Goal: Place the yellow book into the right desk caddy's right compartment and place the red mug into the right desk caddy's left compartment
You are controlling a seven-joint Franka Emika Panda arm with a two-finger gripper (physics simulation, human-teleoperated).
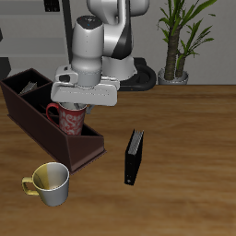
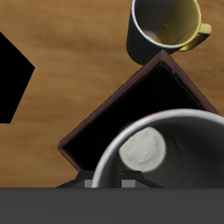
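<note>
The red mug point(image 1: 68, 117) stands upright in the right desk caddy point(image 1: 37, 124), in a cell near the caddy's front end. Its lower part is hidden behind the caddy wall. My gripper point(image 1: 81, 104) is directly above it and open astride its rim. In the wrist view the mug's grey inside point(image 2: 166, 162) fills much of the frame, with the gripper point(image 2: 108, 184) astride the rim and the dark cell point(image 2: 122, 109) underneath. A narrow pale slab that looks like the yellow book point(image 1: 32, 88) lies in the cell at the caddy's far end.
A thick black book point(image 1: 135, 155) stands upright beside the caddy's front end and shows as a black shape in the wrist view point(image 2: 13, 79). A silvery mug with a yellow handle point(image 1: 51, 182) point(image 2: 162, 26) stands near the table's front edge. A potted plant point(image 1: 180, 41) stands at the back.
</note>
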